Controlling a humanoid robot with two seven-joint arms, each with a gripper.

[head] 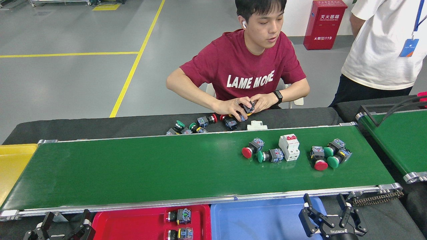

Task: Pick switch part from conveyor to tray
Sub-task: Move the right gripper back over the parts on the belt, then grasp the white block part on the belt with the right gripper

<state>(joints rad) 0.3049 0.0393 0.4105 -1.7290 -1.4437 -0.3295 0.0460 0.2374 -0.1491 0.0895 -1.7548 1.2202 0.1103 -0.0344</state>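
The conveyor [150,173] is a long green belt in a silver frame. On its right half lie switch parts: a red push-button [252,148], a green push-button [270,155], a white breaker [289,147] and a cluster of three buttons [328,156]. A red tray [133,223] in front of the belt holds two switch parts [180,216]. Beside it stands a blue tray [260,220]. My right gripper [326,204] is open and holds nothing, low at the blue tray's right end, short of the belt. My left gripper [66,220] is open at the bottom left.
A person in a red shirt sits behind the belt, hands [245,106] holding a part. Loose switch parts [196,123] lie on the black table there. A yellow tray [13,166] is at the left, a second green belt [400,140] at the right. Another person stands at the back right.
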